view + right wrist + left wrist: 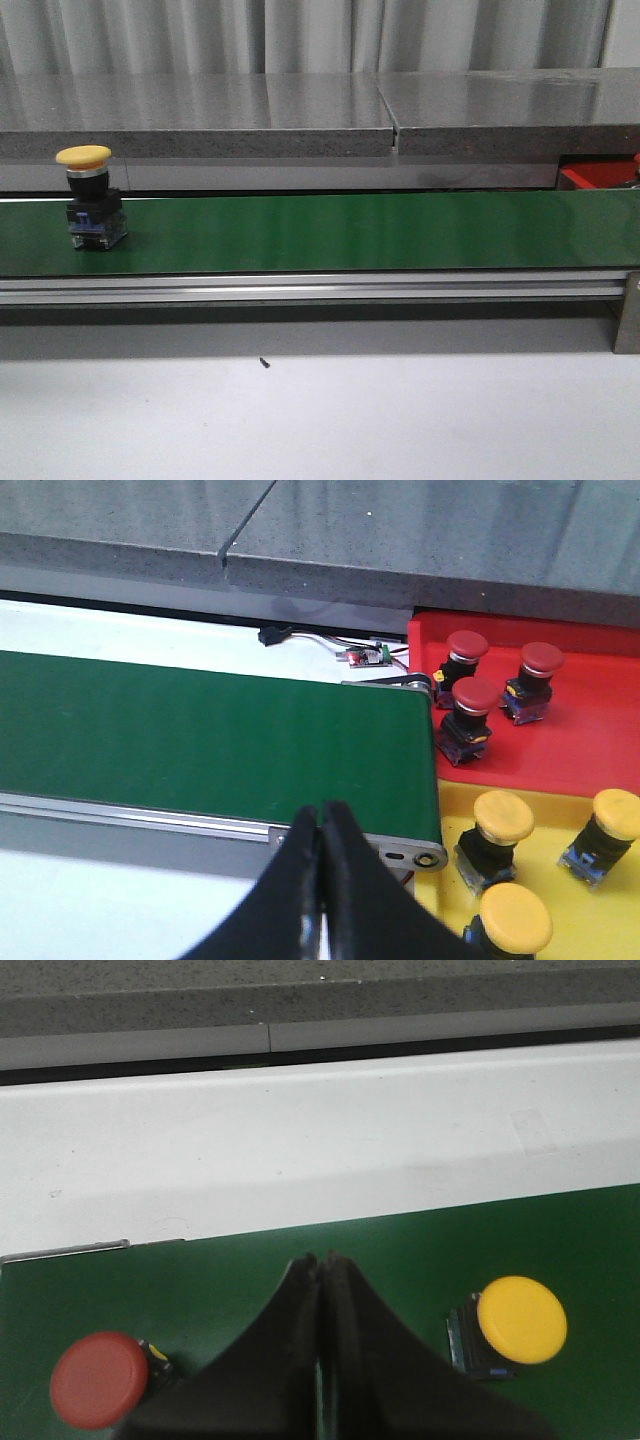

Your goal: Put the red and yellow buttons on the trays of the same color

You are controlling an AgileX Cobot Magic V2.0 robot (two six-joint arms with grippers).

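A yellow button [84,156] stands upright on the green belt [350,230] at nine o'clock in the front view; the left wrist view also shows a red button [99,1380] on the belt. The left gripper [318,1265] and right gripper [322,815] are both clenched on nothing. At the belt's end sit the red tray [590,760], holding three red buttons, and a yellow tray [560,810], holding three yellow ones. Risk: if the belt is running, a late grab could topple a button or let it drop off the end into the wrong tray. No legible writing or brand shows
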